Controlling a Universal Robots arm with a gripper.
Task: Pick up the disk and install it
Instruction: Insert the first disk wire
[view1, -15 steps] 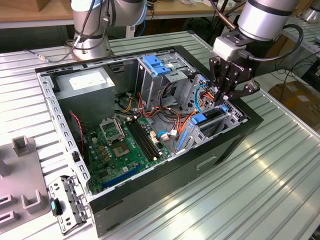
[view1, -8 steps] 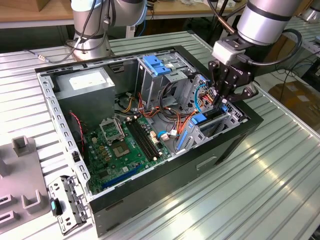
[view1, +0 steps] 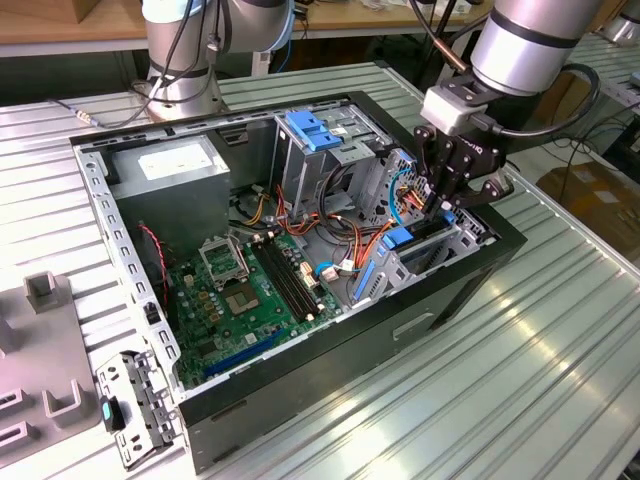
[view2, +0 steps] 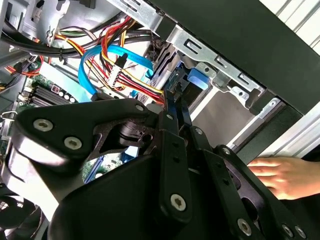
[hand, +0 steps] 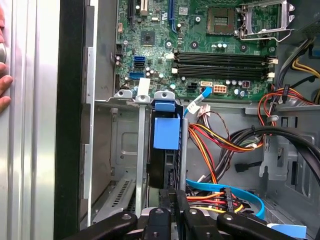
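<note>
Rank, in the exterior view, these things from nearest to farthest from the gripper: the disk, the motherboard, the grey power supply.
1. The disk: directly under the gripper, in the drive cage.
2. The motherboard: on the case floor, toward the exterior view's left.
3. The grey power supply: far corner, further left.

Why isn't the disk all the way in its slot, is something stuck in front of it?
Nothing visible blocks it. The gripper is at the disk's rear edge, and the disk already stands in the metal drive bay. The orange, yellow and blue cables lie beside the bay, not across it.
</note>
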